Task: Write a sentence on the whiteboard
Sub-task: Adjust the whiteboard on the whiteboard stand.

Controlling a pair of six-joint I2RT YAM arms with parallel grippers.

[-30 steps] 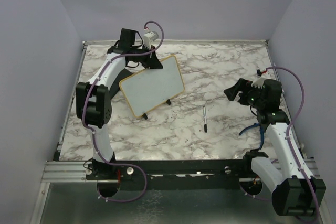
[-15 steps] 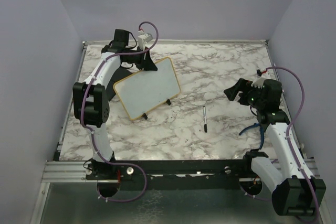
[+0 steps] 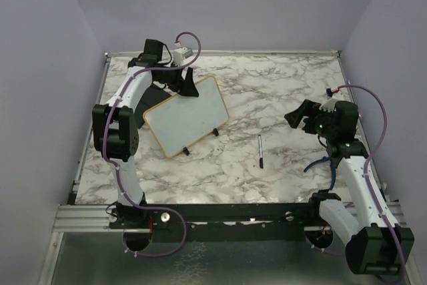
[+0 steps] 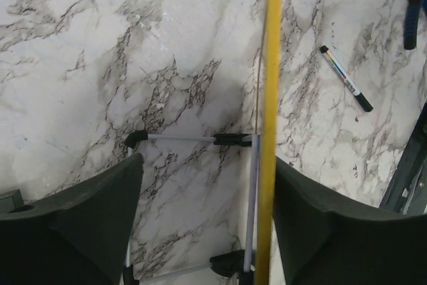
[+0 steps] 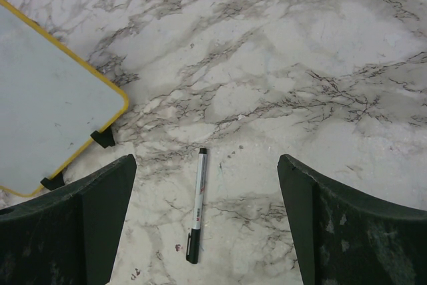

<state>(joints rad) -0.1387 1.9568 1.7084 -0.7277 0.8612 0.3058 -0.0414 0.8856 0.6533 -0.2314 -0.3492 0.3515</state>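
The whiteboard (image 3: 187, 117) is standing tilted on its black feet, left of centre on the marble table (image 3: 280, 78); the left gripper (image 3: 189, 87) is straddling its far yellow edge, jaws parted, not clamping it; the right gripper (image 3: 298, 118) is hovering wide open, empty, near the marker (image 3: 260, 151)

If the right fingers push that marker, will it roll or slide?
Probably rolls: the marker is a slim round barrel lying flat on the smooth marble table. It looks light and stiff, so a sideways nudge could send it away.
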